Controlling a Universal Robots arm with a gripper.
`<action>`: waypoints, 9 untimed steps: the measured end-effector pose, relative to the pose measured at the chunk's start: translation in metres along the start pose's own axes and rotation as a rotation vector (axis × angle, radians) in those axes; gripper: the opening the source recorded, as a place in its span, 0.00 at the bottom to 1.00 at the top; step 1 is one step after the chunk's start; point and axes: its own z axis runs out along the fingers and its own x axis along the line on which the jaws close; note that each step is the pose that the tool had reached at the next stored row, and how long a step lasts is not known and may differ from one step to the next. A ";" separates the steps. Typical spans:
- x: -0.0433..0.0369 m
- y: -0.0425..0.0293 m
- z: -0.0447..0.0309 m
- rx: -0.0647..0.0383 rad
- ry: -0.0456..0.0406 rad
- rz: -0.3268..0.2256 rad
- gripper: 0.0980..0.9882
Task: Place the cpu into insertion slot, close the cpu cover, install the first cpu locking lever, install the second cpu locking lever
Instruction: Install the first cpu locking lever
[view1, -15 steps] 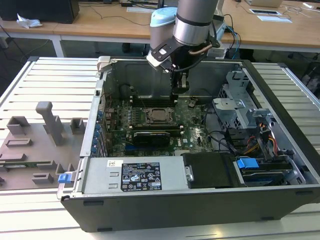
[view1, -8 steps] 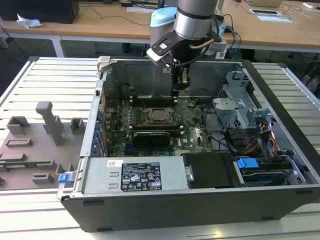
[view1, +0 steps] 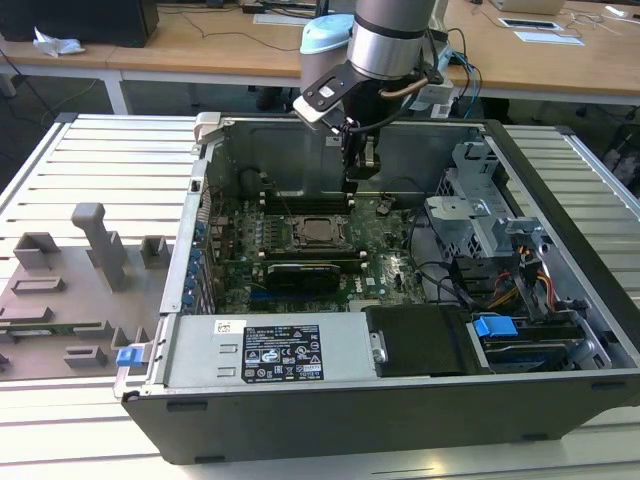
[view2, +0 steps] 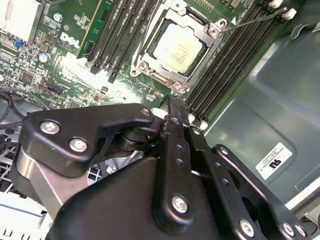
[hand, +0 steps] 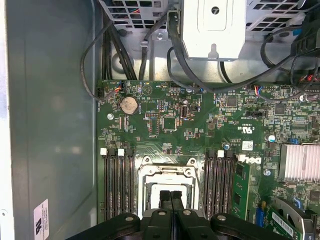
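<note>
Hovering inside the open computer case (view1: 560, 200), the hand (view2: 175, 104) has its fingers pressed together and holds nothing. Below it, close beyond the fingertips, the cpu (view2: 177, 48) lies seated in the insertion slot (view2: 146, 68). The cpu cover (view2: 210, 39) lies down around the chip's edges. A thin locking lever (view2: 255, 19) angles away from the slot's corner.

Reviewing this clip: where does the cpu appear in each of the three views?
Exterior view: the cpu sits mid-motherboard in the open case, to the exterior view's left of the gripper.
Second wrist view: cpu, pale metal square in its silver frame, beyond the shut jaws.
First wrist view: cpu, partly hidden behind the shut jaws.
Shared landmark: black memory slots flanking it on both sides.
</note>
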 end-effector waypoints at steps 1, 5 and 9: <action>0.0000 0.0000 0.0000 0.000 0.0000 0.000 0.01; 0.0000 0.0000 -0.0001 0.001 -0.0025 -0.035 0.01; 0.0000 0.0000 -0.0001 0.004 -0.0097 -0.141 0.01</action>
